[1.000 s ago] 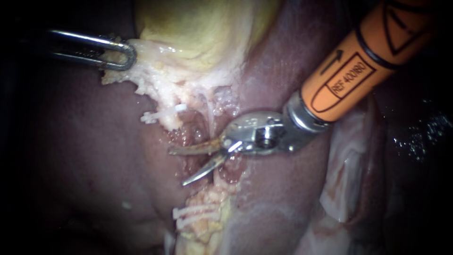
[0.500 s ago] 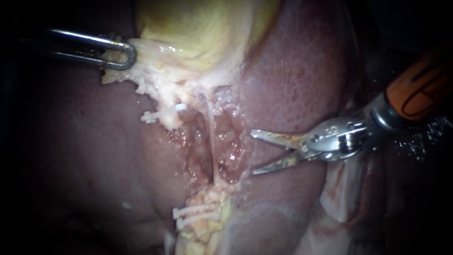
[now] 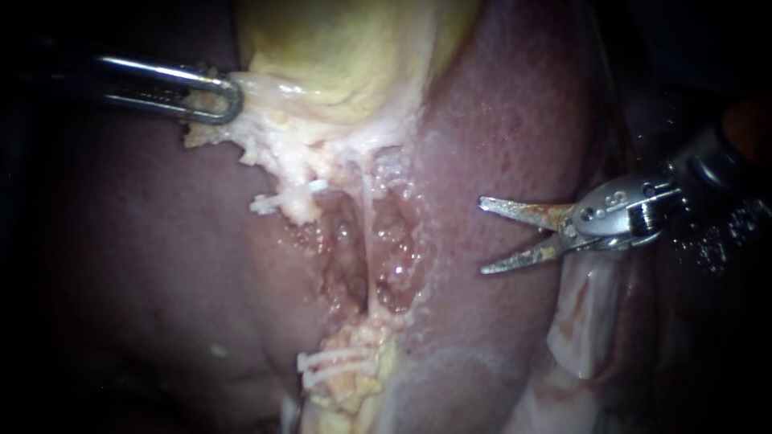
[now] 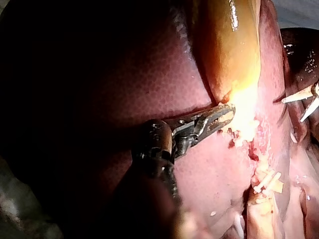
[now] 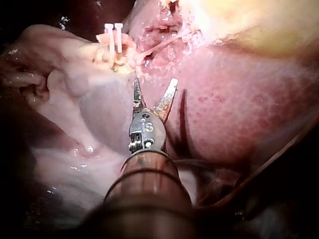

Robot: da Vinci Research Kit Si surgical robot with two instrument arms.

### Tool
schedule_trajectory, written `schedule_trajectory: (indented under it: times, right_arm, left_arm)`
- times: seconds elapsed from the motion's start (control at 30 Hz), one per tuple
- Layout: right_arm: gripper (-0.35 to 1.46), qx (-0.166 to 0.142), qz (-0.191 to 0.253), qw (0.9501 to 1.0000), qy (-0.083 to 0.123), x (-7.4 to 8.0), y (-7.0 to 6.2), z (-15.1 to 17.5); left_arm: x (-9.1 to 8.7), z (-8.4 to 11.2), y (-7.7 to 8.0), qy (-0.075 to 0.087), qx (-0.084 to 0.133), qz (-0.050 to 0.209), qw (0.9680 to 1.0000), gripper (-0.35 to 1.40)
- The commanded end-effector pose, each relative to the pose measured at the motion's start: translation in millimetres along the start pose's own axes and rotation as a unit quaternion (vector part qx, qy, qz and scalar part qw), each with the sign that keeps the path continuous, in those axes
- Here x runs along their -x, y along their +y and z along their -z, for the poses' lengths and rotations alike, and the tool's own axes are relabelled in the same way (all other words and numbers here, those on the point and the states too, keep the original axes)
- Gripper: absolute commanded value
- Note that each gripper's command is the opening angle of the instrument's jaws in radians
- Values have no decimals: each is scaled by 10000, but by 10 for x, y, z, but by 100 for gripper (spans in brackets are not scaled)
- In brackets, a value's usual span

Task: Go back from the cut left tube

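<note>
**Endoscope view.** My right instrument (image 3: 482, 236) enters from the right edge and lies over the liver (image 3: 161, 241) at centre right. Its two blades stand apart with nothing between them. They are well apart from the cut left tube (image 3: 304, 213), whose two ends sit in the middle of the frame. The upper stump (image 3: 297, 205) bears one white clip (image 3: 281, 197) and hangs from the pale tissue (image 3: 273, 153) below the gallbladder (image 3: 346, 48). The lower stump (image 3: 347, 384), at bottom centre, bears the lower clips (image 3: 331, 362). Between the stumps lies a raw red bed (image 3: 342, 249), crossed from top to bottom by a thin uncut strand (image 3: 368, 241). My left instrument (image 3: 233, 100), from the upper left, has its jaws closed on the pale tissue at the gallbladder's lower edge.

**Right wrist view.** The spread blades (image 5: 155, 82) rest over the liver. The lower clips (image 5: 113, 37) lie ahead of them and to one side, not touching.

**Left wrist view.** My left jaws clamp the pale tissue beside the gallbladder (image 4: 229, 45). The right blades (image 4: 294, 110) show beyond them, parted.
</note>
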Motion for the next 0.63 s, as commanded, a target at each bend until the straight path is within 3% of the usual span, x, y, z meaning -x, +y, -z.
schedule_trajectory:
  times: [0.03, 0.27, 0.63]
  right_arm:
    - [145, -12, 1, 10000, 7, 1, 0, -1]
    - [145, -12, 2, 10000, 7, 1, 0, -1]
    - [145, -128, -2, 9999, 52, -1, -1, -5]
  left_arm:
    - [3, -5, -3, -30, -9, -57, 10000, -35]
    - [16, -24, -17, -124, 4, -19, 9999, -35]
    - [15, -22, -15, -135, 25, 14, 9999, -35]
